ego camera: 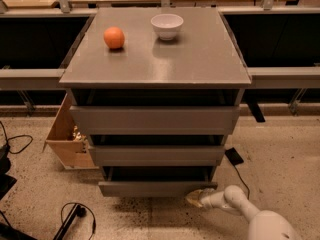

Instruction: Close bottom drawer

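Bottom drawer of the grey cabinet: lowest of three, at 6 o'clock in the view. Its front strip stands proud of the middle drawer above it, and a dark band of interior shows between them. We judge it partly open, not far out.

Gripper is at 5 o'clock, low over the speckled floor. Its tip is just beside the right end of the drawer front, near the lower corner; we cannot confirm contact. We cannot tell whether the gripper is open or closed.

Step in hand, by our reading: lining up for the push. The next move calls for the tip set square on the front face, then a straight push toward 12 o'clock until flush. Risk: a push this far off-centre may skew the drawer.
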